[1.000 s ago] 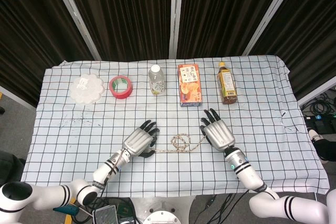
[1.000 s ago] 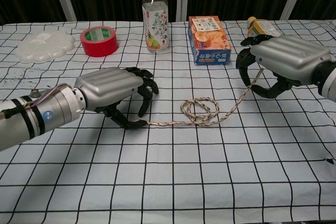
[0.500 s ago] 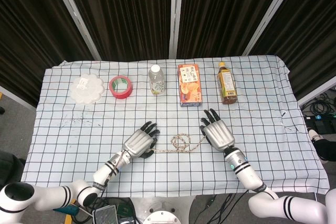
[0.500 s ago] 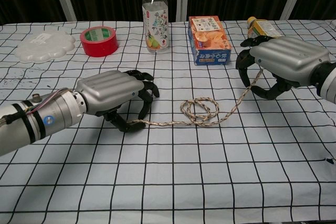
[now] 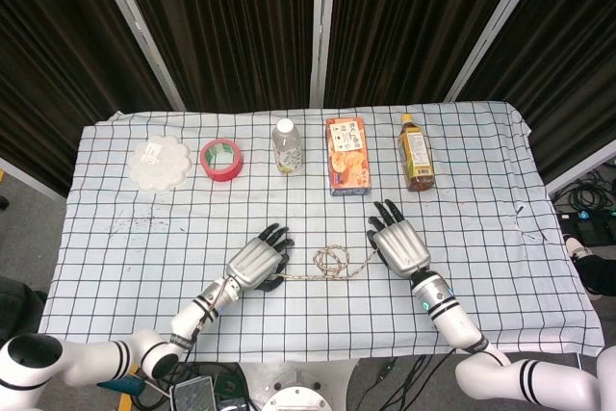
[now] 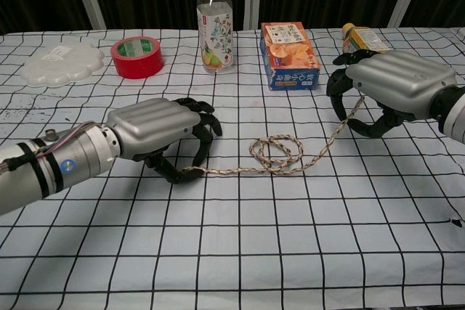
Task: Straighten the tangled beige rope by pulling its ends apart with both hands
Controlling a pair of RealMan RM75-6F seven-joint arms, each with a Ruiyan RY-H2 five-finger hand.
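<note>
Setting: Dark curtains hung behind a table [image 5: 500,267] covered in a white cloth with a black grid; the objects stood in a row along the upper part of the head view.

Far left: a white scalloped plate [image 5: 160,163] lay at upper left, with a red tape roll [image 5: 221,159] just beside it.

Left hand: the left hand [image 6: 156,127] sat left of centre, fingers curled down, pinching one end of the rope against the cloth.

Rope: the beige rope [image 6: 277,155] lay at mid-frame between the two hands, its middle looped in a small tangle, one strand running left along the cloth and the other rising to the right.

Change: over the last second the left hand had drawn slightly leftward, and the left strand looked straighter; the loops seemed hardly altered.

Meaning: I judged the pull barely begun, with the tangle yet to open.

Centre back: a clear bottle [image 6: 216,23] with a white cap and a printed label, too small to read.

Box: an orange snack box [image 6: 289,54] showing biscuit pictures; its writing was illegible.

Right hand: the right hand [image 6: 392,85] hovered at the right, fingers hooked around the raised end of the rope.

Far right: an amber drink bottle [image 5: 416,152] lay on its side; its yellow label could not be read.
</note>
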